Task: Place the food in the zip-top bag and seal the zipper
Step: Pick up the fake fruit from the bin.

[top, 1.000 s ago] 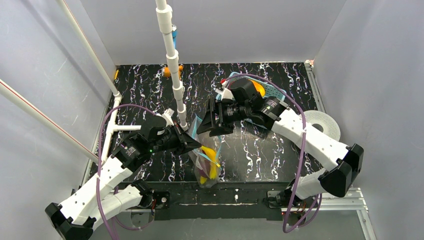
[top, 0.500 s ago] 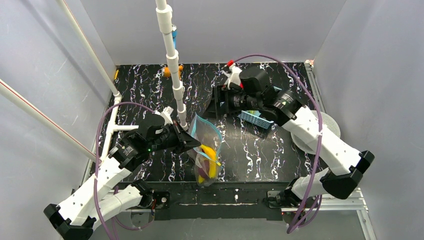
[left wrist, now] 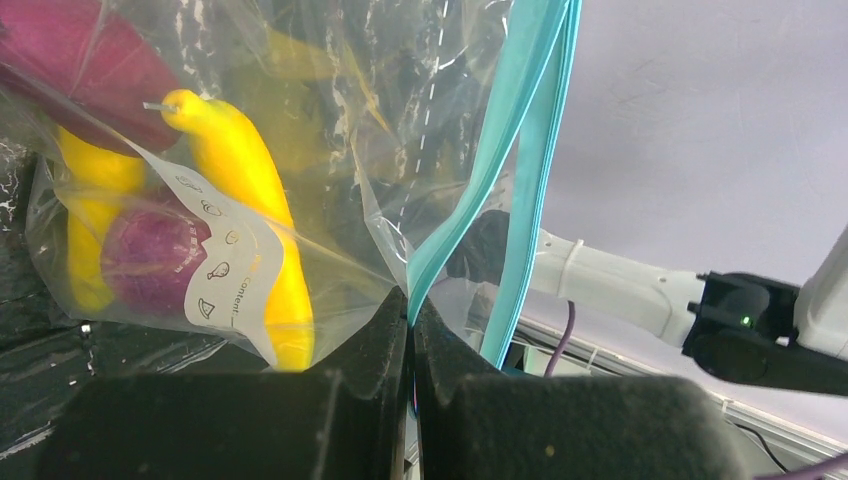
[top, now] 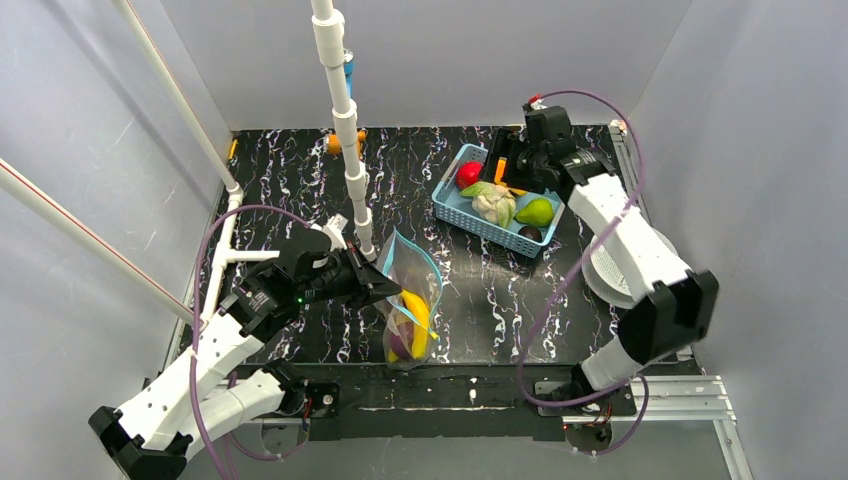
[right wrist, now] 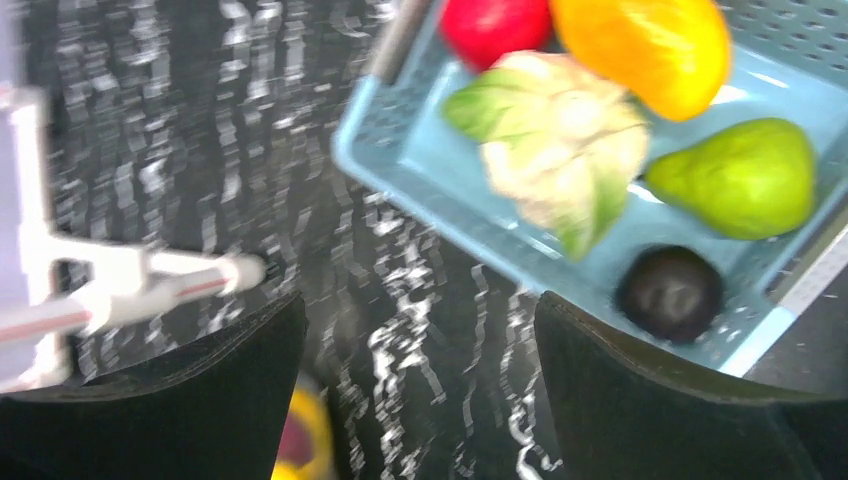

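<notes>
The zip-top bag (top: pixel 408 312) hangs upright near the table's front with its mouth open. It holds yellow bananas (top: pixel 418 322) and purple pieces. My left gripper (top: pixel 386 284) is shut on the bag's rim. In the left wrist view the left gripper (left wrist: pixel 410 305) pinches the teal zipper (left wrist: pixel 505 130), with a banana (left wrist: pixel 245 200), a purple piece (left wrist: pixel 150 260) and the white label (left wrist: pixel 225 275) behind the plastic. My right gripper (top: pixel 500 166) is open and empty above the blue basket (top: pixel 480 228). The right wrist view shows the right gripper (right wrist: pixel 420 330) near a red piece (right wrist: pixel 495 25), an orange mango (right wrist: pixel 645 45) and a green pear (right wrist: pixel 735 180).
The basket (right wrist: pixel 420 190) also holds a pale leafy piece (right wrist: pixel 555 145) and a dark round piece (right wrist: pixel 670 292). A white pipe frame (top: pixel 345 120) stands left of centre. A white round disc (top: pixel 655 250) lies at the right edge, partly under the right arm.
My right arm has swung from beside the bag to the back right, over the basket, uncovering the basket and its food. My left gripper still holds the bag in place.
</notes>
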Controlling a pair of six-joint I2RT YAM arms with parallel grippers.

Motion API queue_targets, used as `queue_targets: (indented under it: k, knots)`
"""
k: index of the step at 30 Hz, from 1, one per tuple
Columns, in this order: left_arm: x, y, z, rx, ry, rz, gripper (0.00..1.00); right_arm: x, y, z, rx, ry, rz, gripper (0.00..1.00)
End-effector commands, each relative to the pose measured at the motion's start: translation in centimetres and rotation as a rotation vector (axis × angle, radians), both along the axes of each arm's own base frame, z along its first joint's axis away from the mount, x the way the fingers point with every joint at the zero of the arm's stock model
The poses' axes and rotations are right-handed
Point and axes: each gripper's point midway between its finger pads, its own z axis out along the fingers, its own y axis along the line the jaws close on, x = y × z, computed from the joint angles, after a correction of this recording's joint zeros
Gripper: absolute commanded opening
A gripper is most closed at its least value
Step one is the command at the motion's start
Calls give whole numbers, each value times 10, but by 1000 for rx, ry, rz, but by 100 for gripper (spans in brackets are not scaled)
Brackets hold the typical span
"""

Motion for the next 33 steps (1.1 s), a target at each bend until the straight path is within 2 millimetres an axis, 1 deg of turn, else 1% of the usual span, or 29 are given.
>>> queue_targets:
  k: [1, 2, 4, 6, 9, 11, 13, 16, 22, 28, 30, 33]
  knots:
    - [-4, 1, -1, 9, 1, -23, 0, 42, -46, -57, -166, 83, -159, 90]
    - [-4, 1, -1, 13, 1, -23, 0, 48, -59, -70, -192, 110, -205, 90]
    - [-3, 2, -1, 19, 0, -22, 0, 57, -78, -94, -242, 151, -274, 90]
    - [-4, 2, -1, 19, -2, -23, 0, 63, -94, -113, -307, 187, -323, 89]
    - [-3, 1, -2, 24, 1, -30, 0, 66, -112, -138, -423, 246, -377, 88]
    - [-3, 0, -2, 25, 2, -37, 0, 67, -121, -146, -476, 261, -400, 85]
    - [-4, 0, -4, 28, 4, -38, 0, 67, -130, -150, -528, 259, -424, 81]
    - [-4, 1, -6, 31, 5, -33, 0, 66, -140, -155, -582, 254, -440, 79]
    - [-4, 2, -5, 35, 3, -36, 0, 73, -147, -172, -645, 249, -437, 80]
    - [-6, 3, -4, 39, 3, -38, 0, 88, -141, -185, -667, 263, -394, 83]
    - [-6, 5, -4, 40, 1, -34, 0, 88, -140, -193, -678, 287, -380, 84]
    - [-7, 7, -5, 44, 0, -26, 0, 85, -141, -200, -687, 313, -375, 84]
